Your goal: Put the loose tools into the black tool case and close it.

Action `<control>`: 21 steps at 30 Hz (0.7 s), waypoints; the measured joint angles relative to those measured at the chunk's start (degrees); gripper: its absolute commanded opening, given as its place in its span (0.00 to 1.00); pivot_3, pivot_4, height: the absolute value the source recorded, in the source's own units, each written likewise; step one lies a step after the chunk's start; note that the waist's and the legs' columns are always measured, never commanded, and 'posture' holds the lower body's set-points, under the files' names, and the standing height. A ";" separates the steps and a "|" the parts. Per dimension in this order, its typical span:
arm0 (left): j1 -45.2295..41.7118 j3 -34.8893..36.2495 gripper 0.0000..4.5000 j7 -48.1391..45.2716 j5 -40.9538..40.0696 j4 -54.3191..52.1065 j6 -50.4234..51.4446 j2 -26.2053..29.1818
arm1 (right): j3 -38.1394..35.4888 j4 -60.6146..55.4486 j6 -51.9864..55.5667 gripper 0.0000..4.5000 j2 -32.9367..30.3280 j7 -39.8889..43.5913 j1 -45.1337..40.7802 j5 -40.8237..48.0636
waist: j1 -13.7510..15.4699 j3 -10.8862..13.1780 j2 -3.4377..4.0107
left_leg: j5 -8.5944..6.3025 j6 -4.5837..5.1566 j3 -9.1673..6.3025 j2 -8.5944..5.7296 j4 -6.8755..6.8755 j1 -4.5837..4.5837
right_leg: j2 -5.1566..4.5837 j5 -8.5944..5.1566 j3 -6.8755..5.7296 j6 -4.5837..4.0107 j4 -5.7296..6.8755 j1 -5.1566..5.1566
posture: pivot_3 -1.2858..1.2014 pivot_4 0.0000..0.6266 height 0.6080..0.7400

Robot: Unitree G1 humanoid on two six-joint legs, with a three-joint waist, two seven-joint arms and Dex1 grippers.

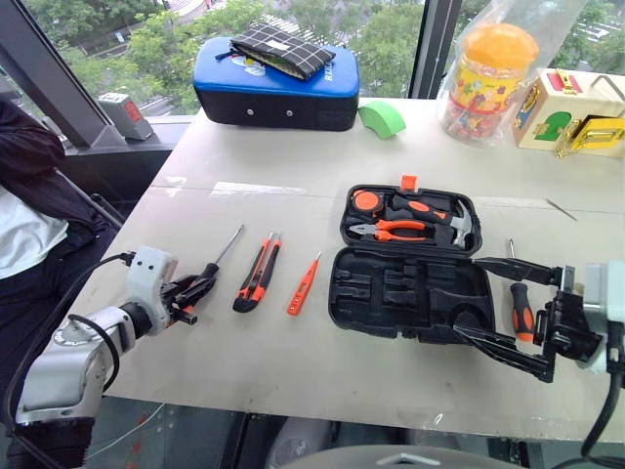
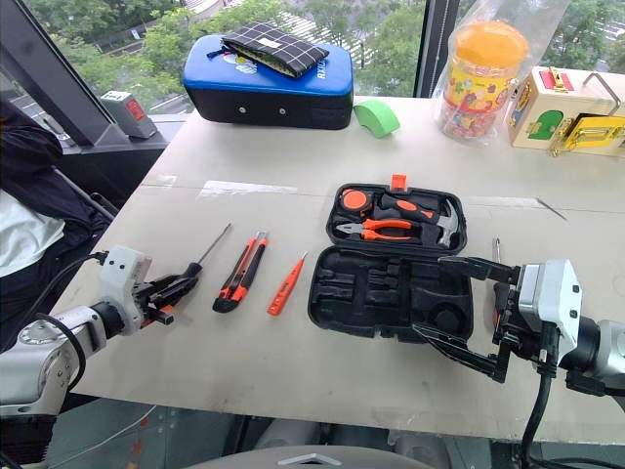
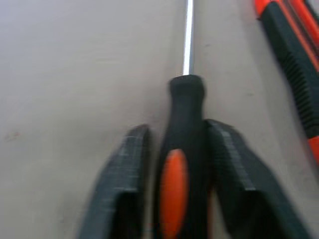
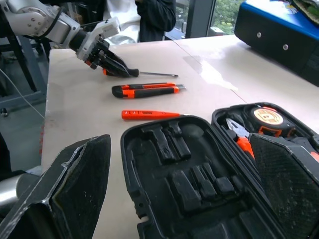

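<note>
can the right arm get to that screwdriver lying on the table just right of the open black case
Probably yes. The right end effector hangs wide open over the case's right end, and the screwdriver lies just beside it on bare table, with nothing on top. Only its own upper finger crosses in front, so it would need to re-aim downward.

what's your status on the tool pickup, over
Left gripper closed around screwdriver handle, on the table. Right gripper open beside the open black tool case. Utility knife, tester screwdriver loose. Nothing in the way.

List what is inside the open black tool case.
In the black tool case, the far half holds a tape measure, orange-handled pliers and a hammer. The near half's recesses look empty; the right pincer covers its corner.
</note>
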 measured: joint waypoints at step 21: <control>-53.17 -47.83 0.18 -28.96 20.82 19.60 -15.03 -13.95 | -23.19 -0.30 -4.45 1.00 10.31 0.95 24.11 -3.08 | -1.55 0.20 -0.36 | -0.04 0.07 0.05 0.00 0.54 -0.14 | 0.44 0.01 0.01 0.04 0.28 0.04 | 0.52 0.24 1.00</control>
